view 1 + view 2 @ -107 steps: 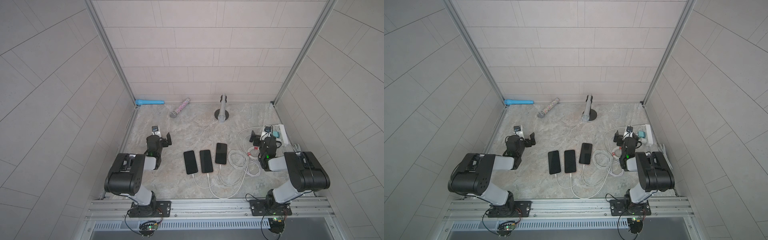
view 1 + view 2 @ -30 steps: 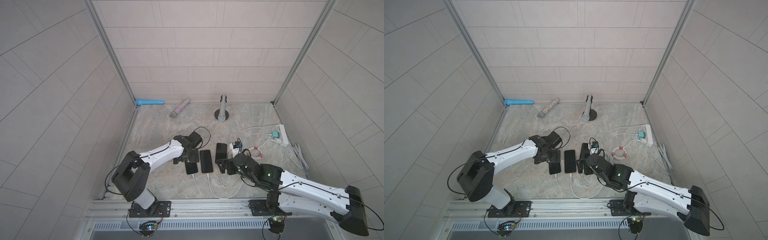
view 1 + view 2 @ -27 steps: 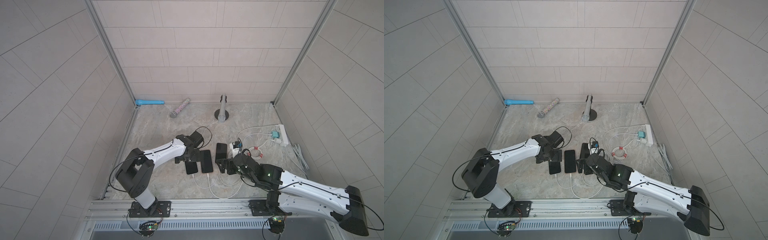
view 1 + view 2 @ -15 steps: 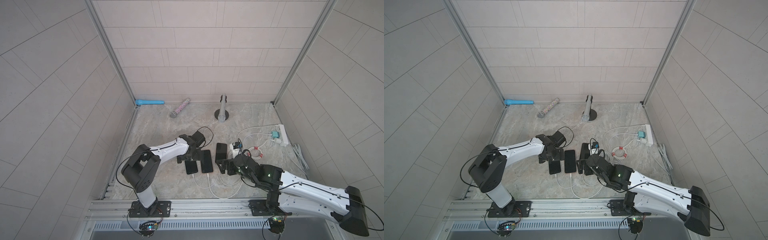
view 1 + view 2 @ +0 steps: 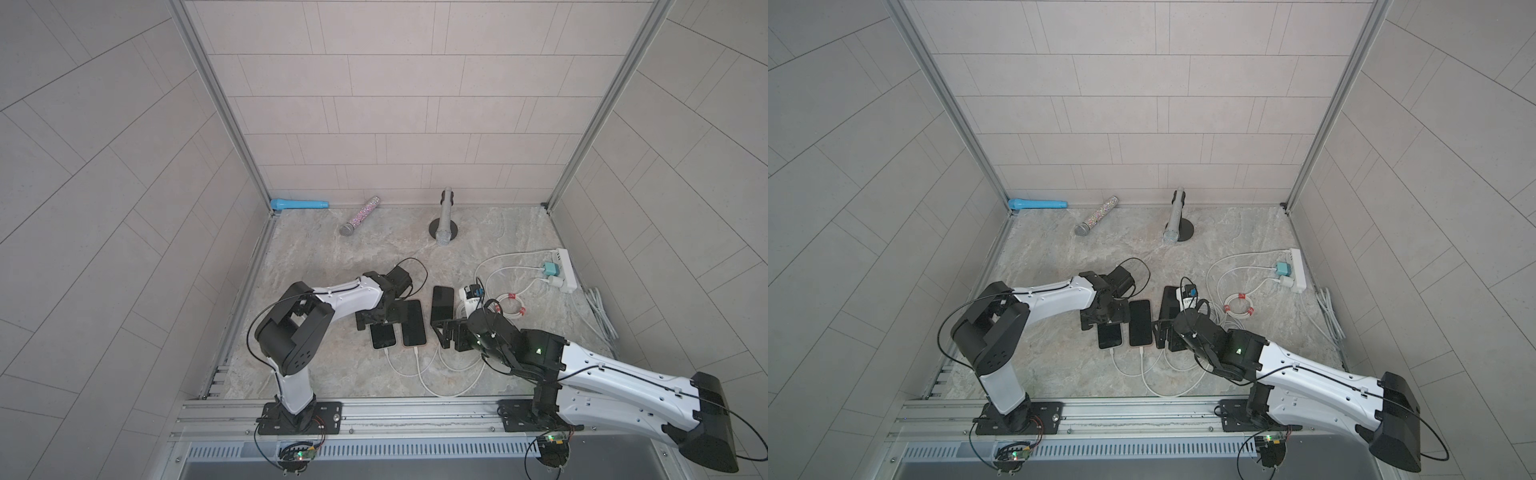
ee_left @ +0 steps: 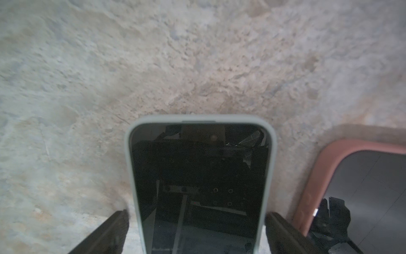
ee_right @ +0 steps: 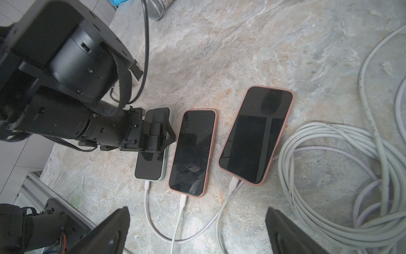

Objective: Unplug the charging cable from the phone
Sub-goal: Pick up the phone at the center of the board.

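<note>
Three phones lie side by side, each with a white charging cable plugged into its near end. The pale-cased phone [image 5: 383,336] [image 6: 200,176] [image 7: 151,162] lies between the fingers of my left gripper [image 5: 376,320] [image 6: 196,216] [image 7: 157,134], which is open with a gap on each side. Its plug [image 7: 146,187] is seated. To its right lie the middle pink-cased phone [image 7: 193,151] and the larger pink-cased phone [image 7: 256,134]. My right gripper [image 5: 446,332] [image 7: 197,222] hangs open above the cables near the phones' plug ends, holding nothing.
Coiled white cable [image 7: 329,176] lies right of the phones. A power strip [image 5: 565,270] with chargers sits at the right wall, with a grey cord bundle [image 5: 598,311] beside it. Microphones [image 5: 359,216] [image 5: 445,220] [image 5: 299,204] line the back wall.
Both arms came in from the table's sides to the phones. In the last second the left arm's elbow swung to the right while its gripper stayed over the pale-cased phone; the right arm held still.
</note>
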Robot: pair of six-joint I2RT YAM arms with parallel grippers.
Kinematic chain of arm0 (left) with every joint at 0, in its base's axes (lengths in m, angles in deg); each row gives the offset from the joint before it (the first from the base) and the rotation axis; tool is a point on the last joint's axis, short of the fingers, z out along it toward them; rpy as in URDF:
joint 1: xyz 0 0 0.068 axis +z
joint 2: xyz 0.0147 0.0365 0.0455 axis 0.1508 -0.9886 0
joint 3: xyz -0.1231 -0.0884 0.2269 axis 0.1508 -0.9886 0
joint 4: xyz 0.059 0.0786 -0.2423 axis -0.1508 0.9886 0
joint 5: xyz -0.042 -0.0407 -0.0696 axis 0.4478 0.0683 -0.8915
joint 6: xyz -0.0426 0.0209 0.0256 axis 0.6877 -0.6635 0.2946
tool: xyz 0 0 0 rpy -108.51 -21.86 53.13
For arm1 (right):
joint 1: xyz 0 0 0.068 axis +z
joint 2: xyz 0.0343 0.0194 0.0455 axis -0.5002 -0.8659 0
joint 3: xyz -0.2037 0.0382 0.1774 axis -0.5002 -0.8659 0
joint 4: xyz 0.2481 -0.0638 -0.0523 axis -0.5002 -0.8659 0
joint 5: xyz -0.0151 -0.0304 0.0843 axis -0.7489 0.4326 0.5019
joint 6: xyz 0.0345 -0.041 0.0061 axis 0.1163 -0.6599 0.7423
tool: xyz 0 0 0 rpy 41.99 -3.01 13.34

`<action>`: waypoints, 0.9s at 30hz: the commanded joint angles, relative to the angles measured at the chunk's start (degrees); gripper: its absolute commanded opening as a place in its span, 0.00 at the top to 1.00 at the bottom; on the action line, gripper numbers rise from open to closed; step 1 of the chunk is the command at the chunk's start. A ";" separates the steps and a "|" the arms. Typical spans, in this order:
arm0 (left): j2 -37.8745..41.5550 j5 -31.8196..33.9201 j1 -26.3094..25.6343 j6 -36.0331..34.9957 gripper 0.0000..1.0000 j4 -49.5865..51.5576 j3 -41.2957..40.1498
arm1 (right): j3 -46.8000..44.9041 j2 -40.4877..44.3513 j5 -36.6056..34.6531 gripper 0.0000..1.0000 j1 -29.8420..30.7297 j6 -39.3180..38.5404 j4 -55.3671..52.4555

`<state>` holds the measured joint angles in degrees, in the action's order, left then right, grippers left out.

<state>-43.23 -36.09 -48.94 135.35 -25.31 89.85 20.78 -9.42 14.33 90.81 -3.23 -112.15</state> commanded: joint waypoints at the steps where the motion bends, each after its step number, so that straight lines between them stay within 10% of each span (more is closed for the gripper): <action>1: -1.71 0.25 -0.17 0.96 0.00 -0.61 -1.50 | -1.03 0.83 -0.14 0.00 0.29 0.47 -0.51; 27: -1.90 -4.38 1.55 -0.36 0.24 -6.48 -7.18 | -0.61 1.26 -0.56 0.00 0.46 1.10 -1.18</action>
<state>-41.42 -35.56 -48.46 135.69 -30.03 86.50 20.14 -9.29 14.54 90.92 -2.57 -112.24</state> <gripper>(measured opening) 0.783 0.999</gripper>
